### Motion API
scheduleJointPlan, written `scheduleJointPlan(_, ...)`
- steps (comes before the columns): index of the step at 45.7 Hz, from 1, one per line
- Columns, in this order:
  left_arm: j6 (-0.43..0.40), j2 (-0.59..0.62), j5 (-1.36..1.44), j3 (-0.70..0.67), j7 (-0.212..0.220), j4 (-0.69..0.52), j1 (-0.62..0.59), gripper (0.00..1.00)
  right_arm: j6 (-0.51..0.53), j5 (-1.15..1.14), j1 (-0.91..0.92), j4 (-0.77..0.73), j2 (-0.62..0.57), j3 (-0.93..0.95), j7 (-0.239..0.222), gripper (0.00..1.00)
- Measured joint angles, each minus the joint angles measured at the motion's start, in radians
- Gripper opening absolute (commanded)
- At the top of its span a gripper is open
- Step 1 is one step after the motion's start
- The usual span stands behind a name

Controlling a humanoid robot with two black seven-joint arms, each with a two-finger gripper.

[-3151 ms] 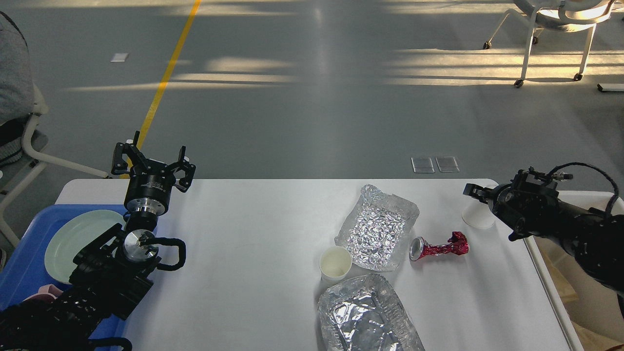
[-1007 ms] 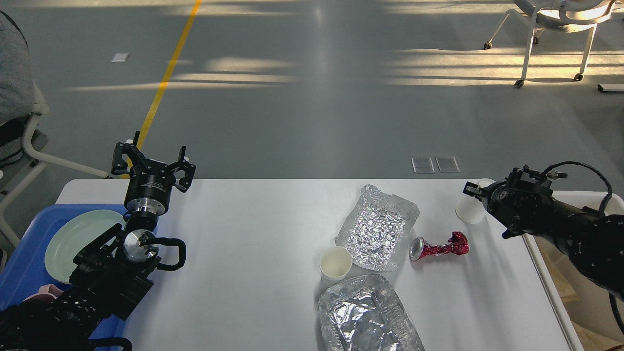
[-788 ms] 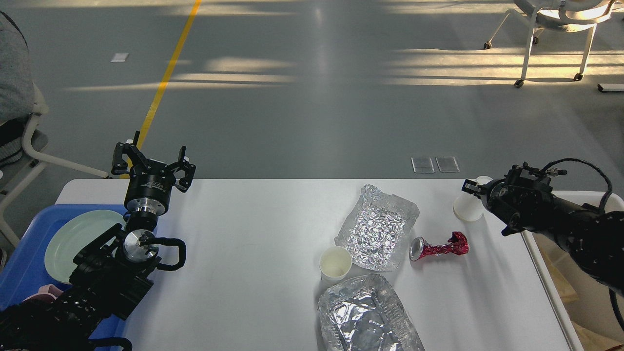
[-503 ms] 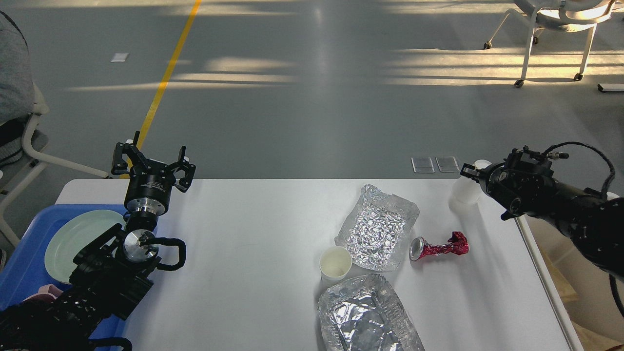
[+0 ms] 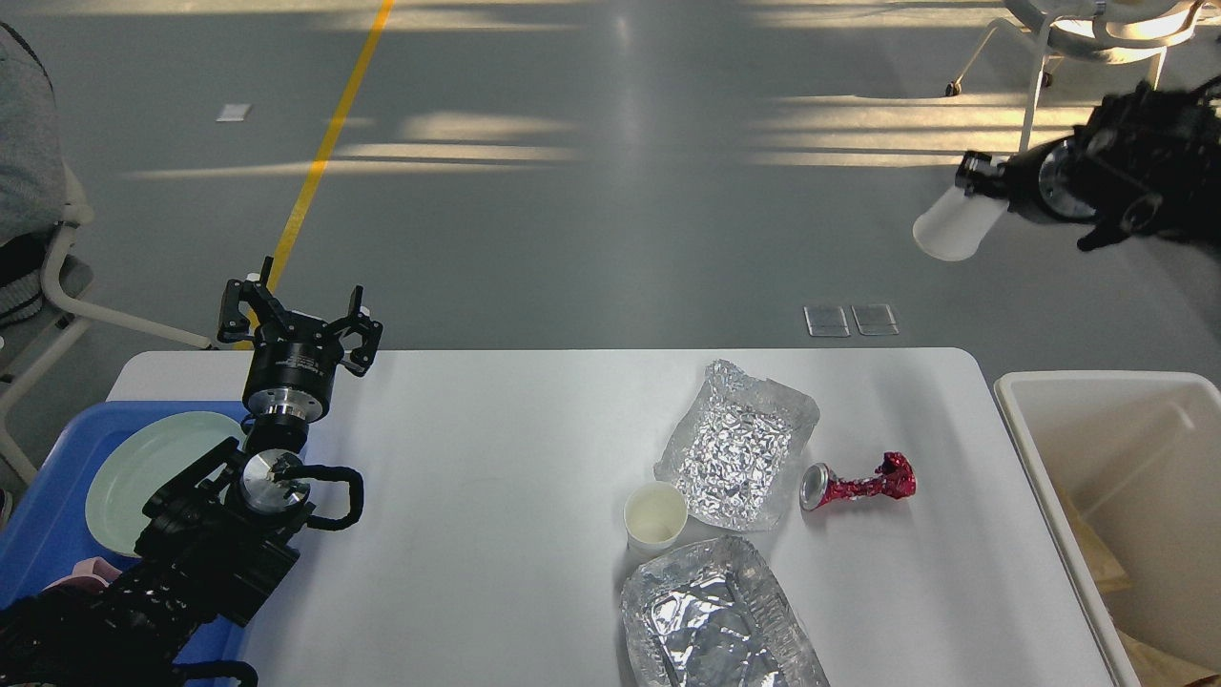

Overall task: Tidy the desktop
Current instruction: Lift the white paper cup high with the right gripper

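The white desktop (image 5: 496,458) carries a flattened foil sheet (image 5: 739,444), a foil tray (image 5: 711,620) at the front edge, a white paper cup (image 5: 654,515) standing upright, and a crushed red can (image 5: 858,482) lying on its side. My right gripper (image 5: 975,176) is high above the table's far right corner, shut on a second white paper cup (image 5: 952,224) held tilted, mouth down-left. My left gripper (image 5: 298,310) is open and empty, pointing level toward the far side above the table's far left edge.
A blue tray (image 5: 38,515) at the left holds a pale green plate (image 5: 143,468) and a pink item. An off-white bin (image 5: 1126,496) stands beside the table's right edge. A chair is at the far right.
My right gripper has lifted the white paper cup off the table's far right corner and carried it high up and to the right. The left arm has not moved.
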Motion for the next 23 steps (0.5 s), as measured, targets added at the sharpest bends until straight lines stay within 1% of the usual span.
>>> scheduleJointPlan(7,0.000,0.000,0.000,0.000,0.000,0.000,0.000,1.00,0.193,0.000,0.189,0.048,-0.058,0.006,0.002,0.50)
scheduleJointPlan(10,0.000,0.000,0.000,0.000,0.000,0.000,0.000,1.00,0.253,0.000,0.264,0.077,-0.068,0.007,0.002,0.51)
scheduleJointPlan(23,0.000,0.000,0.000,0.000,0.000,0.000,0.000,1.00,0.458,0.039,0.539,0.202,-0.116,0.022,0.002,0.52)
